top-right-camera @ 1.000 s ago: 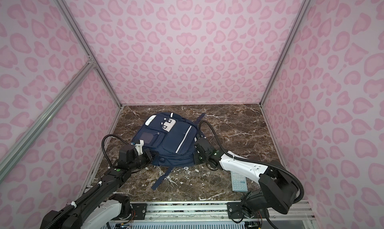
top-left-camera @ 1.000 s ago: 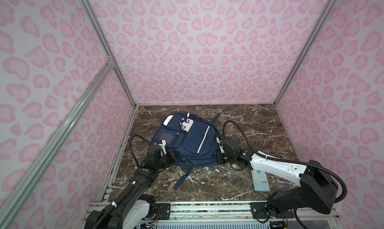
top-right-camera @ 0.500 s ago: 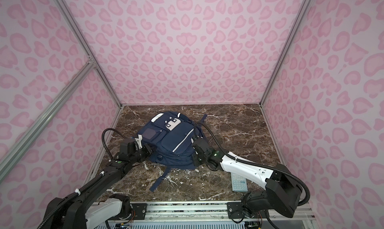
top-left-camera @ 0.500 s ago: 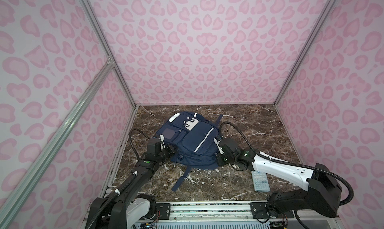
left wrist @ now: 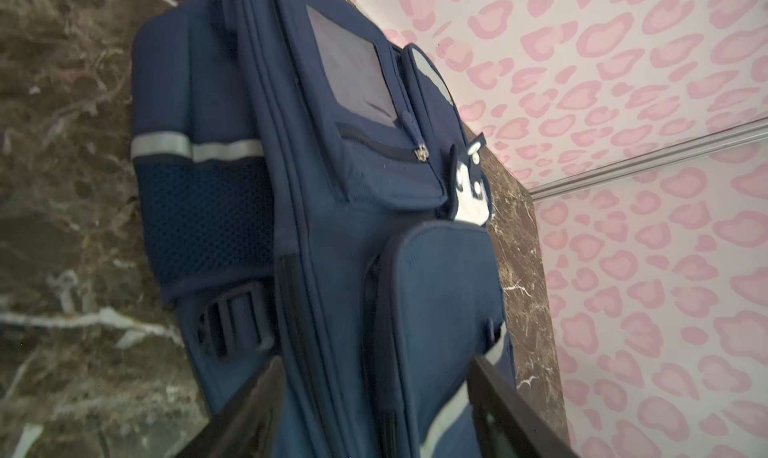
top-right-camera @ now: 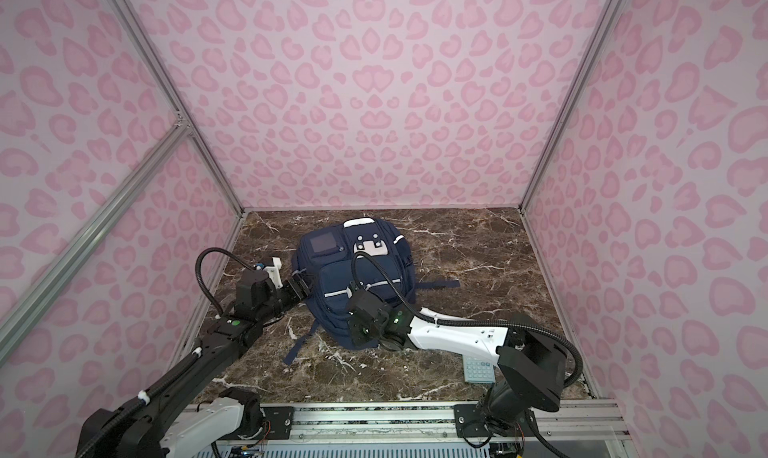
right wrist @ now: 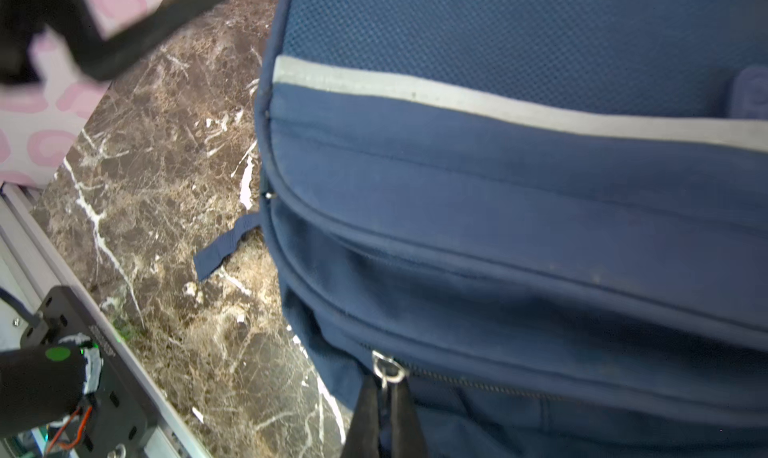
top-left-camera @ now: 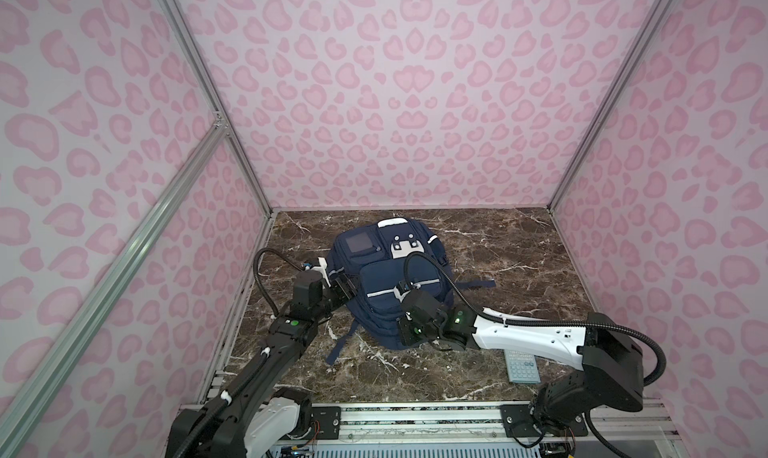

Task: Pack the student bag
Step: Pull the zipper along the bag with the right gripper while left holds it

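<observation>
Gripping, right gripper (right wrist: 384, 397): fingers pressed together on the zipper pull (right wrist: 388, 370), pinching it just behind its metal ring.
Zipper pull, place: right at the fingertips, at the end of a zip line on the student bag (right wrist: 498, 186).
Left gripper (left wrist: 374, 364): jaws spread wide, nothing clamped. One finger (left wrist: 257, 406) stands to each side of the navy fabric; contact cannot be told.
Student bag from the left gripper: straight ahead of the fingertips, with the mesh side pocket and grey stripe off to one side of them.
Student bag, pose: flat on the marble tabletop (top-left-camera: 498, 244), front pockets up, white handle patch at the end farthest from both grippers.
Top views: student bag (top-left-camera: 376, 281) (top-right-camera: 336, 277) lies between the two tools. The left gripper (top-left-camera: 347, 287) (top-right-camera: 300, 287) is at its side. The right gripper's fingers are hidden under their own wrist at the bag's bottom edge.
Calculator (top-left-camera: 523, 366) (top-right-camera: 478, 368): on the tabletop under the right forearm, behind that gripper, apart from the bag.
</observation>
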Motion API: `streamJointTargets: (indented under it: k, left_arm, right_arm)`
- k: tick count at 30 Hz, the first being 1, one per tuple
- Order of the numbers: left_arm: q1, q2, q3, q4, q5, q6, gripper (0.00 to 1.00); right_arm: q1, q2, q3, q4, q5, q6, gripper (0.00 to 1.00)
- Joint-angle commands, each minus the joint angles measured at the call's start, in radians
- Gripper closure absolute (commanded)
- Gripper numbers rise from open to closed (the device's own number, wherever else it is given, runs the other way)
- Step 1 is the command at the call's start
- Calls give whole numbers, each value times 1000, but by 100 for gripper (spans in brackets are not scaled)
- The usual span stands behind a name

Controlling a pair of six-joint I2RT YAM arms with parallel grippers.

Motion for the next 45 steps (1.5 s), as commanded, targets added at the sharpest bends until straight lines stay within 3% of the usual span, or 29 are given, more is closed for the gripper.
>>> streamJointTargets:
  k: [1, 4, 10, 11, 14, 15, 21, 29, 33, 36, 42, 45]
  left_arm:
    - [-69, -95, -73, 18, 1, -127, 27]
    - [-133, -90, -122, 104, -13, -213, 26]
    - [-232, 73, -152, 257, -28, -263, 30]
    - [-240, 98, -143, 269, -36, -261, 39]
    - [-248, 117, -103, 223, -74, -230, 90]
    - [-247, 113, -89, 190, -88, -215, 97]
    - [-218, 42, -56, 43, -69, -147, 97]
    - [-59, -54, -97, -43, 62, -92, 97]
    - [20, -33, -68, -72, 110, -30, 97]
    - [48, 28, -20, -79, 89, 15, 97]
    - [68, 211, 146, -50, 18, 85, 92]
    - [85, 298, 261, -64, 21, 104, 74]
  right_arm:
    - [4, 31, 28, 43, 21, 5, 100]
    - [12, 38, 30, 66, 16, 5, 100]
    - [28, 37, 31, 78, -8, 4, 100]
    - [34, 38, 30, 76, -3, 0, 100]
    - [35, 23, 12, 62, 12, 6, 100]
    - [32, 10, -2, 60, 19, 8, 100]
    - [-73, -102, -151, 0, 79, 5, 100]
    - [-315, -219, -278, -61, 104, -61, 100]
    - [-379, -239, -277, -101, 130, -97, 100]
    - [-349, -272, -281, -104, 91, -110, 100]
    - [-128, -301, -265, -93, 85, -74, 100]
    - [-50, -248, -238, -9, 12, -70, 100]
